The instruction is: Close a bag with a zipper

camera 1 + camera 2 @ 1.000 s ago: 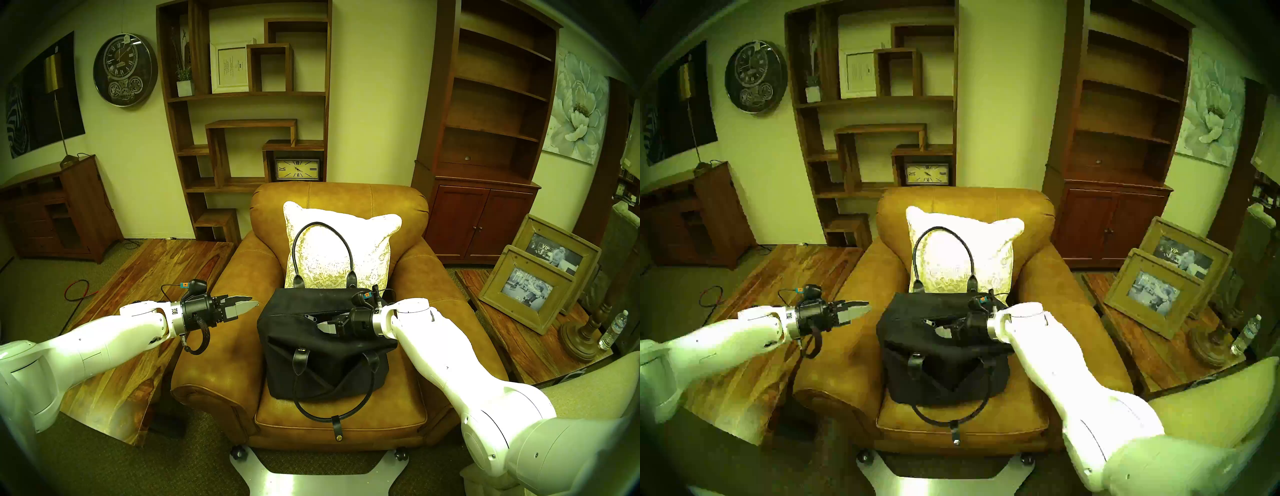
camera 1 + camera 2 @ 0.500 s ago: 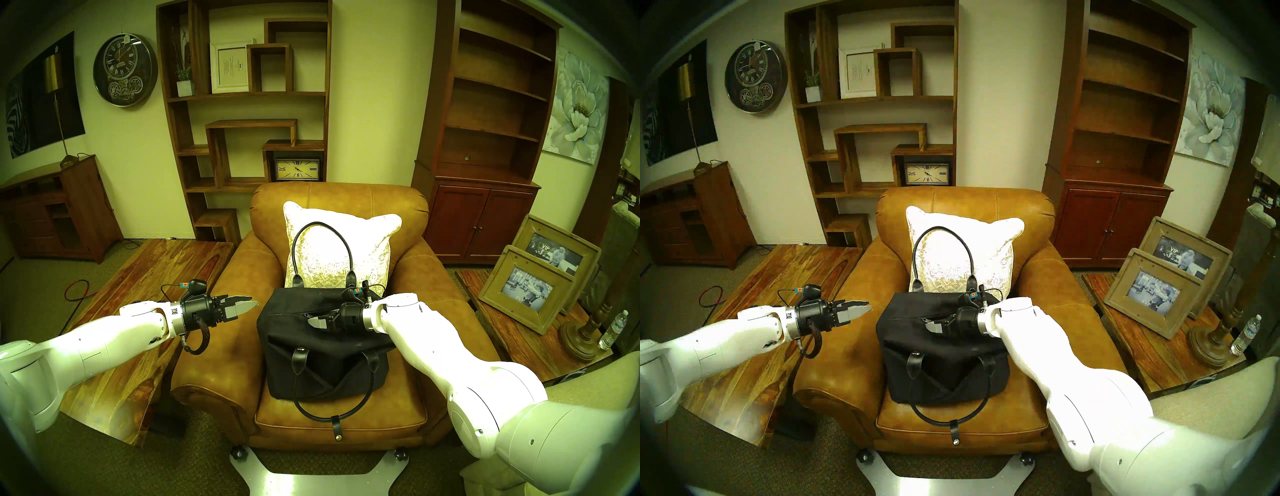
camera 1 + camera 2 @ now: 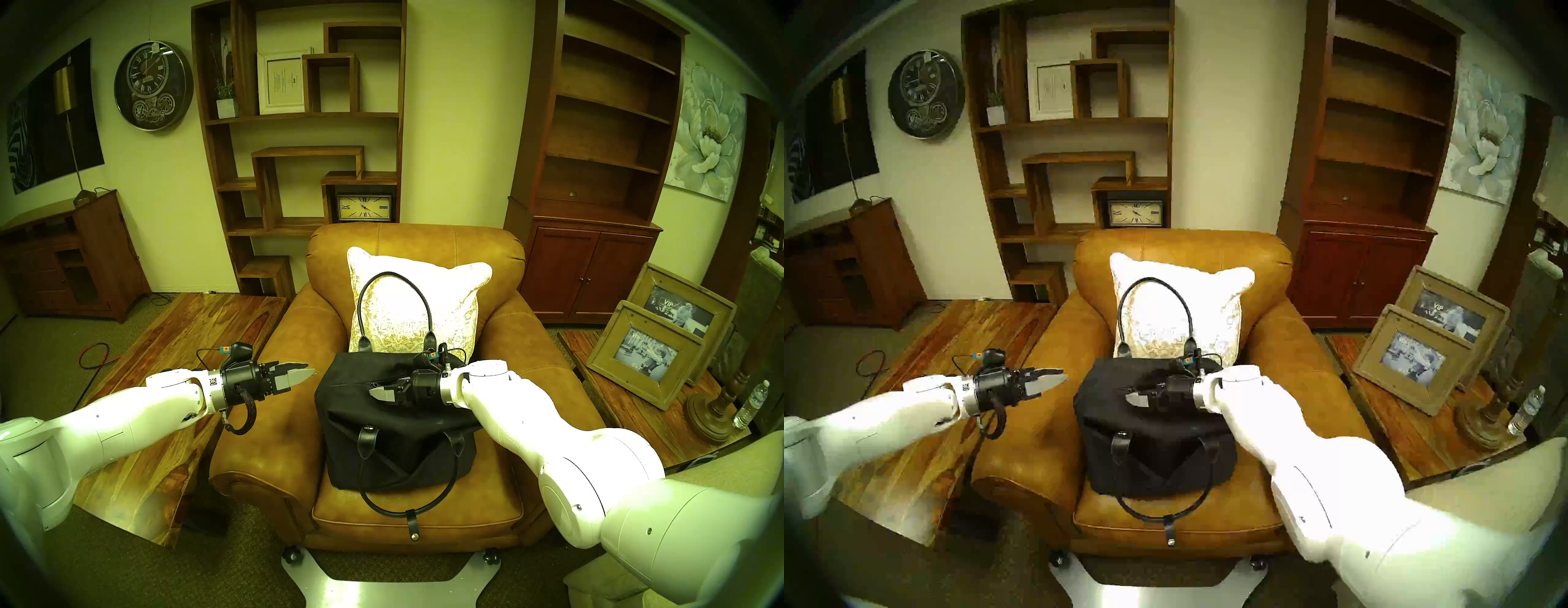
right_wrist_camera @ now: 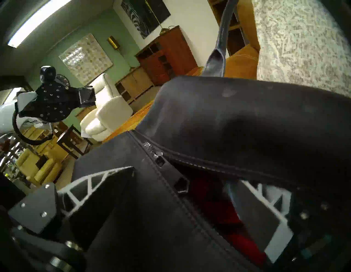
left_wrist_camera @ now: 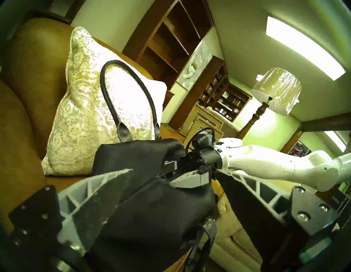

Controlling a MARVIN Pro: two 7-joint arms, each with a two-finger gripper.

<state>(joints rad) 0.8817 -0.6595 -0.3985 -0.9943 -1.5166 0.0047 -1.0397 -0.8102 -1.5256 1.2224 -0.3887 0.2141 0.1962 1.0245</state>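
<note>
Black fabric bag [image 3: 394,429] upright on seat; top zipper [image 4: 161,161] partly open, red inside.

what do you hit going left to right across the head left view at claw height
red cable on the floor → left claw → black handbag → right claw → wooden picture frames → water bottle

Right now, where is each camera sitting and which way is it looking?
Head pair: high, looking down at the bag on the armchair; both arms show.
Left wrist: beside the armchair, facing the bag and pillow; left gripper fingers frame it.
Right wrist: low over the bag top, facing along the zipper; right gripper straddles the opening.
Both wrist views show the other arm's gripper.
</note>
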